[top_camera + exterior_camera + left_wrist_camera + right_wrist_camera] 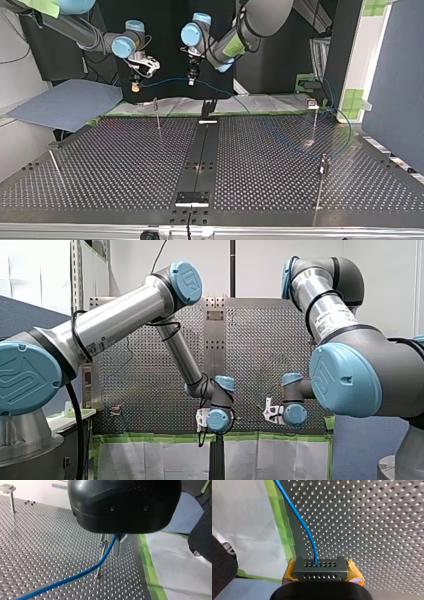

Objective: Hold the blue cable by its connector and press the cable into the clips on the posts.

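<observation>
My right gripper (320, 566) clamps its yellow pads (354, 572) on both sides of the grey, hole-dotted connector (320, 570). The thin blue cable (299, 520) curves away ahead of the jaws. My left gripper (119, 551) pinches the cable between metal fingers, with a slim post (101, 557) just beneath.

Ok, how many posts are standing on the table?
4 posts in the top view: far left, far right, near left, near right. Others may be hidden.

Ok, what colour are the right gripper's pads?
Yellow pads, clearest in the right wrist view.
</observation>
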